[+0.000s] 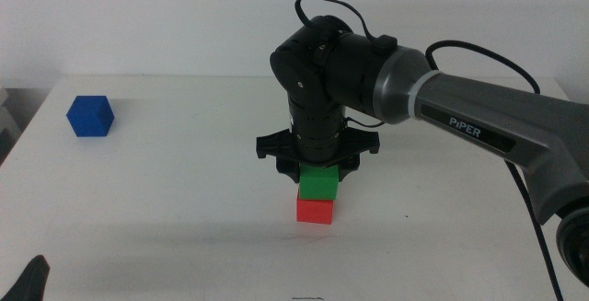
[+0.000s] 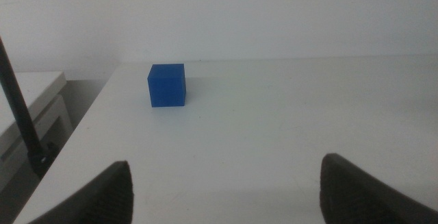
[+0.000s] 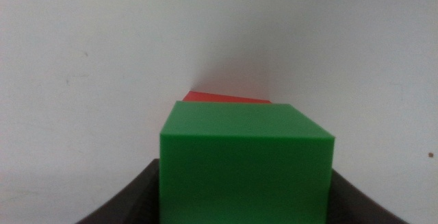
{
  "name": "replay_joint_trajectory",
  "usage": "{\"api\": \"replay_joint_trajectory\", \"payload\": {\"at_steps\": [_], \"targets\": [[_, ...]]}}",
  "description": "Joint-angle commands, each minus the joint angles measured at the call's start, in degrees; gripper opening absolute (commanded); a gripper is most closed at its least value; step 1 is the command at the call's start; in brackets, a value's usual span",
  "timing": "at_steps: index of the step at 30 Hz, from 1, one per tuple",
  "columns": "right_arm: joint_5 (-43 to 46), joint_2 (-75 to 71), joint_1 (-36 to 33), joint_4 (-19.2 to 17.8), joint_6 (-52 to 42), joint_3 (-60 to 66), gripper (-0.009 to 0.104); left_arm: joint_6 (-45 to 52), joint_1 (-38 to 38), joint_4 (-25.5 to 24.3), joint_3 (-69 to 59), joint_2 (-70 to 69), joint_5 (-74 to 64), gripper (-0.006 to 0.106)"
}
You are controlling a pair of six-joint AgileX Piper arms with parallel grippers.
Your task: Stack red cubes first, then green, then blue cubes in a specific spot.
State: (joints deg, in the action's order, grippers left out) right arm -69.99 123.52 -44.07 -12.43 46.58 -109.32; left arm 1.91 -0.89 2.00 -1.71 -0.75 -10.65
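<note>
Precision governs our stacking: our right gripper clamps the green cube squarely atop the red cube, while our left gripper waits wide open, empty, facing the blue cube.

The only readable text is the white word "PiPER" on the right arm's grey forearm.

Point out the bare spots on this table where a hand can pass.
Bare tabletop runs between the blue cube and the stack. It is crowded where the right gripper hangs over the green cube on the red cube. The left gripper waits open at the near edge.
</note>
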Motion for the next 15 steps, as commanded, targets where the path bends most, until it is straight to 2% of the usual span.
{"api": "replay_joint_trajectory", "payload": {"at_steps": [1,6,9,10,15], "targets": [[-2.60,-4.48,0.33,-1.56,0.68,-1.67,-0.001,-0.20,-0.06,0.21,0.20,-1.18,4.38,0.094],[-2.50,-4.13,0.38,-1.86,0.95,-1.62,0.000,-0.20,-0.06,0.21,0.20,-1.18,4.38,0.094],[-2.33,-3.66,0.38,-1.86,1.09,-1.62,0.006,-0.20,-0.06,0.21,0.20,-1.18,4.38,0.094],[-1.76,-3.53,0.38,-1.86,1.03,-1.62,0.060,-0.20,-0.06,0.21,0.20,-1.18,4.38,0.094],[-1.06,-3.53,0.38,-1.55,0.97,-1.62,0.082,-0.20,-0.06,0.21,0.20,-1.18,4.38,0.094]]}}
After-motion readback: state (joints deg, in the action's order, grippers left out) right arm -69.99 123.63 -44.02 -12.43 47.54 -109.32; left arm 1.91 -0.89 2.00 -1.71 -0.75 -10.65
